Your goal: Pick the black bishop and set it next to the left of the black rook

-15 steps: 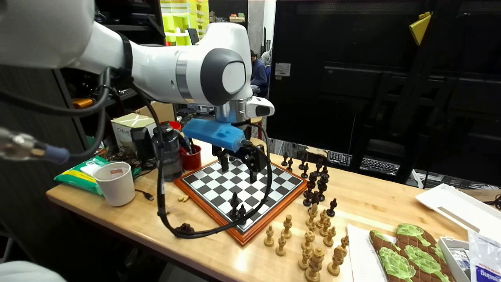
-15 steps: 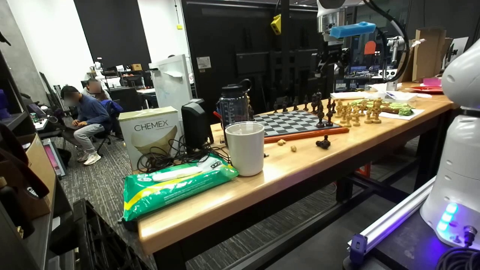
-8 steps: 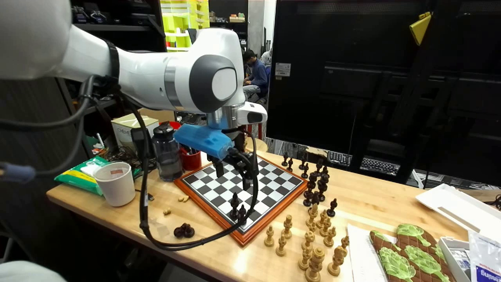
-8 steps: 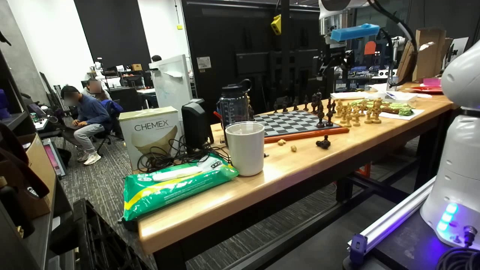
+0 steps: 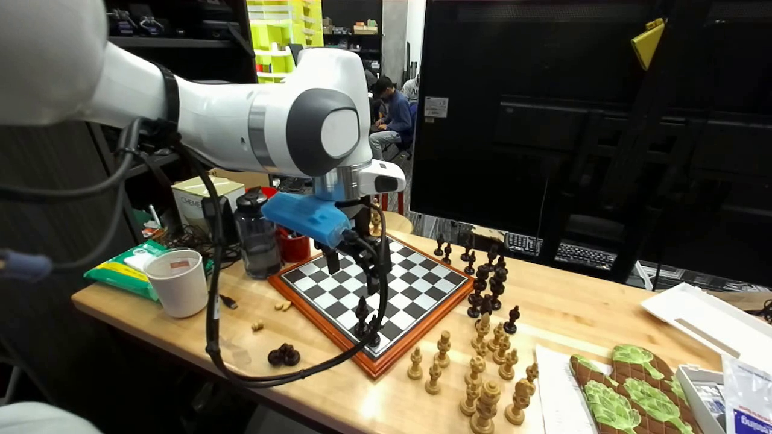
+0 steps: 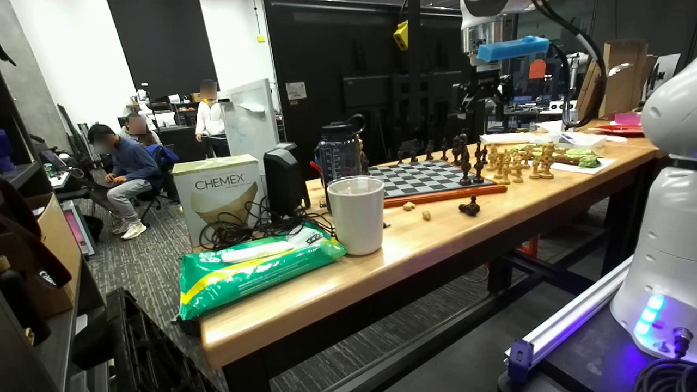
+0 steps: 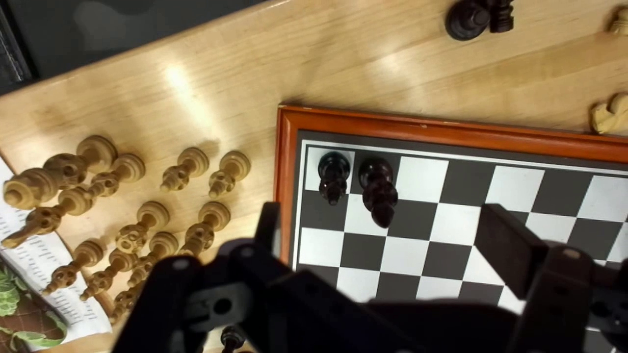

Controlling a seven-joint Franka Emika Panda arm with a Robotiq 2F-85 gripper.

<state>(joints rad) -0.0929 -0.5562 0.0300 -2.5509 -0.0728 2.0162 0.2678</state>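
On the near corner of the chessboard (image 5: 422,328) stand two upright black pieces side by side: a taller one with a pointed top (image 7: 379,189) and a shorter one (image 7: 333,174) on the corner square. More black pieces (image 5: 496,283) stand beyond the board's edge. From these shapes I cannot tell for certain which is the black bishop or the black rook. My gripper (image 5: 353,280) hangs above the board, close to the two pieces in an exterior view. In the wrist view the gripper (image 7: 382,230) has its fingers wide apart, holding nothing, with the pieces below.
Several light wooden pieces (image 5: 476,367) crowd the table beside the board. A black piece (image 6: 469,207) lies toppled near the front edge, with small light pieces (image 5: 282,306) around. A white cup (image 5: 177,283) and a bottle (image 5: 258,241) stand beyond. The arm's cable (image 5: 211,319) loops low.
The arm has shifted left and somewhat lower in an exterior view, bringing the gripper nearer the two corner pieces. The jaws stay apart. No chess piece has moved.
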